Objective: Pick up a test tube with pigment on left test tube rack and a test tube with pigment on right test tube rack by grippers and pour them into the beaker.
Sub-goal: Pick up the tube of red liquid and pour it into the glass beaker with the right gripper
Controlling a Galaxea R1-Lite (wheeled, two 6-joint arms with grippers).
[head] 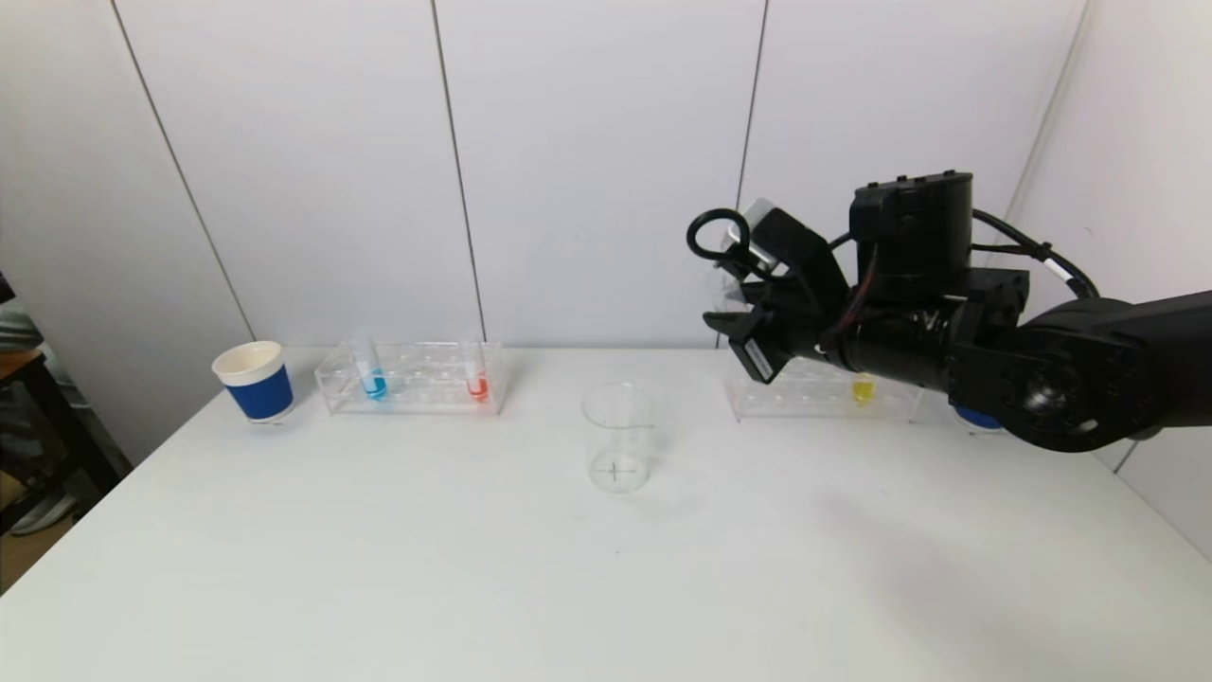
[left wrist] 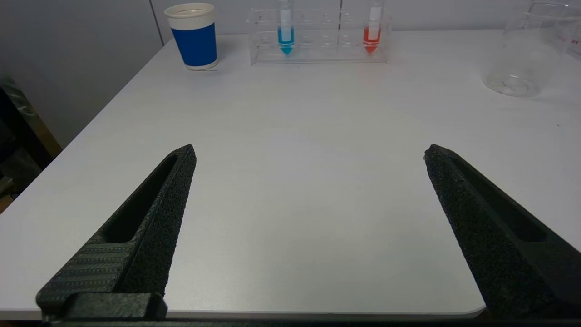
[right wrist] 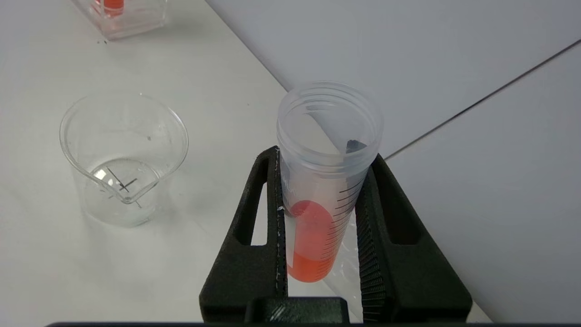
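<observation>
My right gripper (head: pixel 757 270) is shut on a clear test tube (right wrist: pixel 317 227) with orange-red pigment in its bottom, held tilted in the air above the left end of the right rack (head: pixel 824 396). The tube's open top (head: pixel 755 220) shows in the right wrist view. A yellow tube (head: pixel 862 388) stands in that rack. The empty glass beaker (head: pixel 620 440) stands mid-table, lower and to the left of the held tube; it also shows in the right wrist view (right wrist: pixel 123 159). The left rack (head: pixel 412 377) holds a blue tube (head: pixel 372 374) and a red tube (head: pixel 476 381). My left gripper (left wrist: pixel 309 150) is open and empty above the table's near left part.
A blue-and-white paper cup (head: pixel 254 381) stands left of the left rack. Another blue cup (head: pixel 975 418) is mostly hidden behind my right arm. The white wall rises right behind both racks. The table's near edge (left wrist: pixel 272 313) lies below my left gripper.
</observation>
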